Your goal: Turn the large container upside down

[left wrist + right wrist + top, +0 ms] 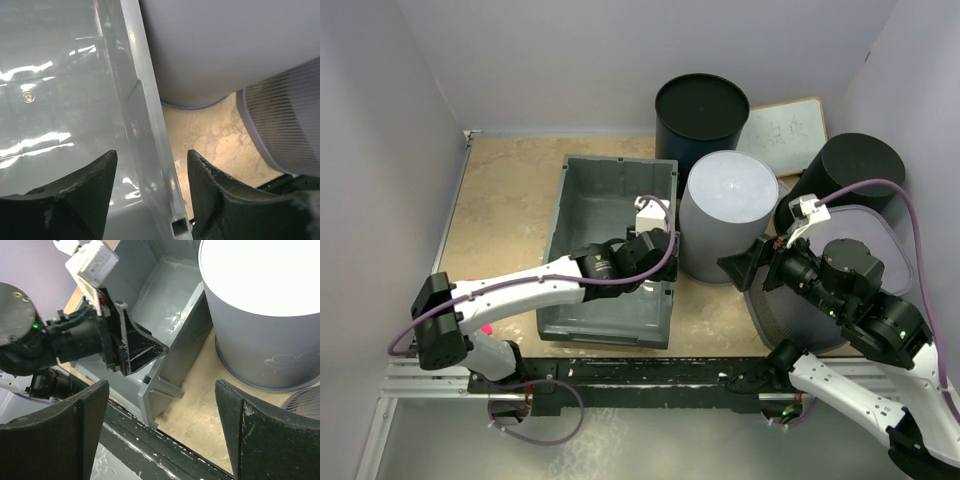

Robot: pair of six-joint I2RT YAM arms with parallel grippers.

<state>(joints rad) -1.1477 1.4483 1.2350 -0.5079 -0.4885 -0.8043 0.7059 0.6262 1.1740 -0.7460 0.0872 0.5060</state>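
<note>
The large container [605, 215] is a dark grey rectangular crate, standing open side up left of centre. My left gripper [657, 262] is open and straddles the crate's right wall near its front corner. In the left wrist view the wall's rim [147, 135] runs between the fingers of the left gripper [152, 197], one finger inside the crate and one outside, with gaps on both sides. My right gripper [744, 268] is open and empty, right of the crate. The right wrist view shows the crate's front right corner [155, 390] and the left gripper [131, 347].
A round light grey bin [725, 215] stands upside down against the crate's right side. A grey mesh basket [820, 310] lies under my right arm. Two dark round bins [701, 110] [850, 170] and a white board [782, 125] stand at the back. Purple walls enclose the table.
</note>
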